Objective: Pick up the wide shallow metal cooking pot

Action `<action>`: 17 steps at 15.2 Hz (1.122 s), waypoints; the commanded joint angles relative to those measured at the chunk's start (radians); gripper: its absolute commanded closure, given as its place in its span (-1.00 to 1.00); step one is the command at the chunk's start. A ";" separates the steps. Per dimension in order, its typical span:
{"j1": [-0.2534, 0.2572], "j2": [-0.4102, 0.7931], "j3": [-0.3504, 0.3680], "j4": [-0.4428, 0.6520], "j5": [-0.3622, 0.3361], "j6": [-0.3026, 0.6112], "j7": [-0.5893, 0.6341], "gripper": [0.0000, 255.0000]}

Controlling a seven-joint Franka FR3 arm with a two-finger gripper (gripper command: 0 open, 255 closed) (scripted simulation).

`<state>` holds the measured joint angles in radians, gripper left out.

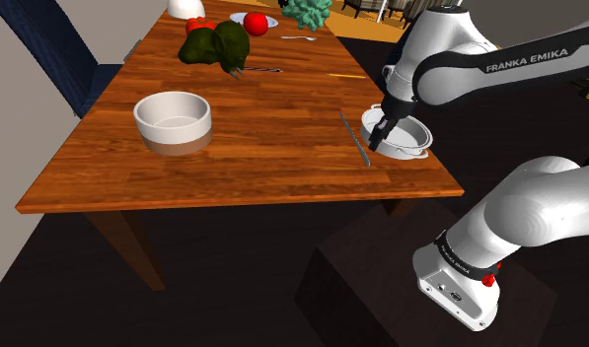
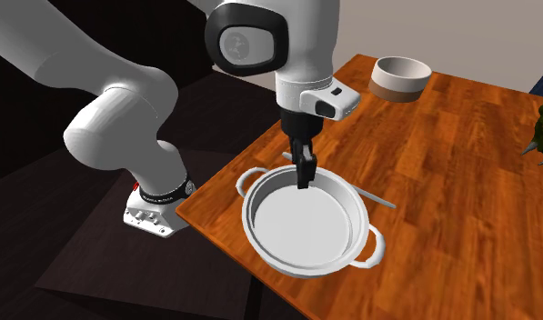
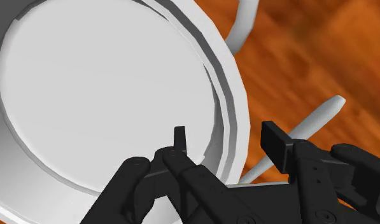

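Currently the open hand [image 2: 303, 177] straddles the rim of the pale pot [image 2: 301, 227], which sits at a corner of the surface [image 2: 442, 182]. Gripped by one thin wall, the pot may tilt and slip. One pot, two loop handles [image 2: 385, 244]; one slim utensil [image 2: 378, 200] beside it; one bowl [image 2: 401, 77] well apart.

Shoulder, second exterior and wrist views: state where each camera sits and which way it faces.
Shoulder view: beside and behind the stand, looking down along the wooden table; arm and gripper at its right.
Second exterior view: close above the table's corner, looking down on the white pot; arm enters from its left.
Wrist view: on the gripper, looking along its open fingers astride the pot's rim.
All share pot and gripper.
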<state>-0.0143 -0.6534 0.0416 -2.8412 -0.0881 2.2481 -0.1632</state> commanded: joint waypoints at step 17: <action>0.005 -0.060 -0.003 0.073 0.008 -0.132 -0.013 1.00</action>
<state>-0.0100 -0.7105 0.0385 -2.7809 -0.0811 2.1308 -0.1749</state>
